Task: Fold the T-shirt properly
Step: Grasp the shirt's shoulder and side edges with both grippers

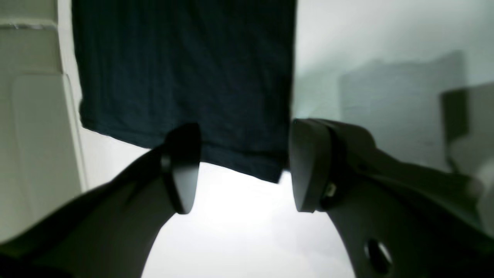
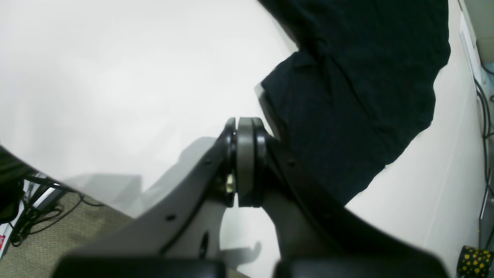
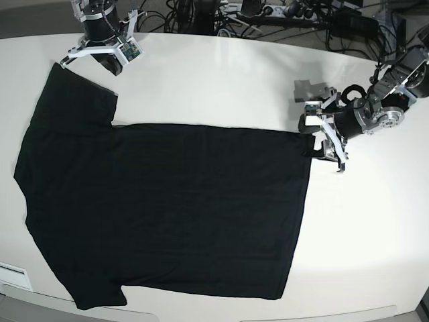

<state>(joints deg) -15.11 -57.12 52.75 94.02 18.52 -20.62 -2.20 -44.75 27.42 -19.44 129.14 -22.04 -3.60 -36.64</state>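
The T-shirt (image 3: 167,208) lies spread flat on the white table (image 3: 221,80), plain black side up, with its sleeves toward the left of the base view. My left gripper (image 3: 325,151) hovers at the hem's far right corner. In the left wrist view that gripper (image 1: 245,170) is open, the hem corner (image 1: 266,170) lying below and between the spread fingers (image 1: 308,166). My right gripper (image 3: 67,59) is by the far sleeve's tip. In the right wrist view the right gripper (image 2: 245,125) is shut, nothing showing between its pads, and the sleeve (image 2: 347,96) lies just beyond and to its right.
Cables and equipment (image 3: 221,13) crowd the table's far edge. A white label (image 3: 10,275) sits at the front left edge. Carpet with loose cables (image 2: 34,224) shows past the table edge near my right arm, and more cables (image 2: 484,116) run along the other side.
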